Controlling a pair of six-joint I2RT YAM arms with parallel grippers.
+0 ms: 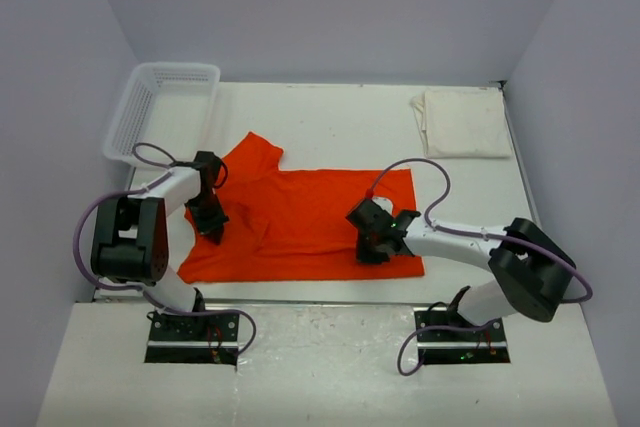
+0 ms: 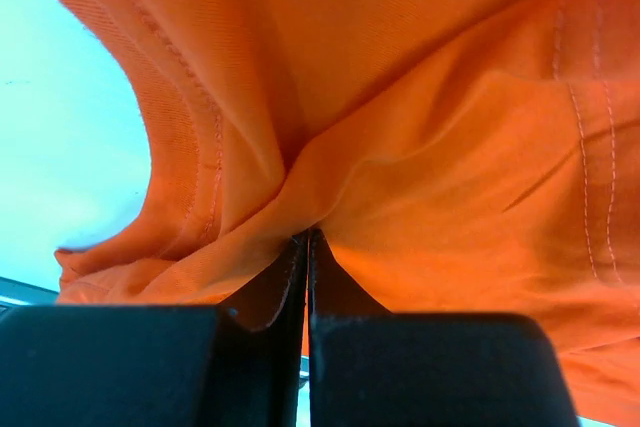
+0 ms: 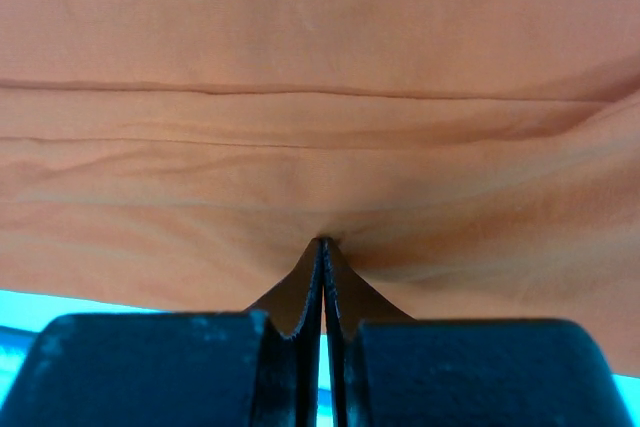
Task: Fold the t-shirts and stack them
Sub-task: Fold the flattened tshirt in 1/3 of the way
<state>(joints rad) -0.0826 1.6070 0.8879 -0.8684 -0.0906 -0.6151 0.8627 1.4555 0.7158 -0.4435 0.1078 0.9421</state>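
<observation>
Roughly half done by our read: one shirt folded, one in hand, nothing stacked.

The tabletop (image 1: 340,117) has bare room along the far side, with walls close on three sides. The orange t-shirt (image 1: 300,212) lies mid-table, mostly flat with one sleeve out far-left, and its near hem runs close to the near edge. The basket (image 1: 180,67) takes the far-left corner. The white t-shirt (image 1: 465,124) sits folded far-right, well apart from the orange one. The left fingers (image 2: 290,287) are pinched shut on orange cloth by the sleeve, and the right fingers (image 3: 305,287) are pinched shut on its right end. Left to do: fold the orange, then stack.
</observation>
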